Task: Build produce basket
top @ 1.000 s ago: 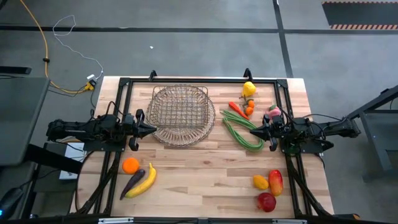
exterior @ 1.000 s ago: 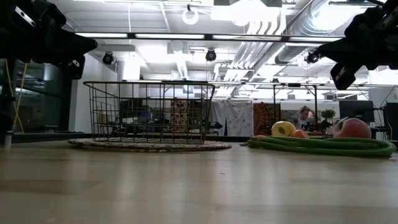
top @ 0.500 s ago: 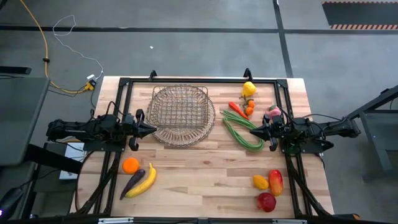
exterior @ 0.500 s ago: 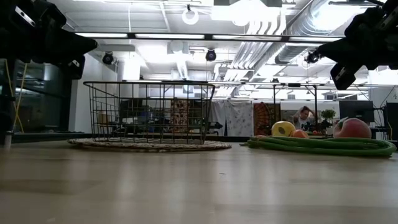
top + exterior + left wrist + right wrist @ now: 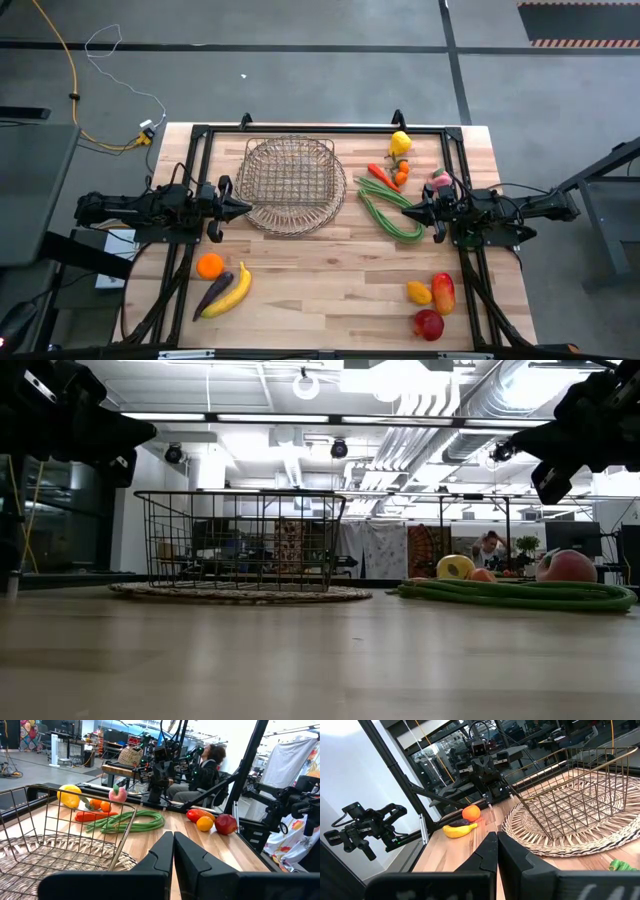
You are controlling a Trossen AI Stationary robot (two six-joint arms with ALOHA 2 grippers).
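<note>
- High view: basket on a woven mat at far centre of the worktop, holding nothing. Left gripper pressed together just beside the mat's left edge; right gripper pressed together over the green beans. Orange, eggplant and banana near left; lemon, apple and a longer red fruit near right.
- Low view: basket left of centre, beans on the right.
- Left wrist view: fingers touching, basket wall close by.
- Right wrist view: fingers touching, orange and banana beyond.
</note>
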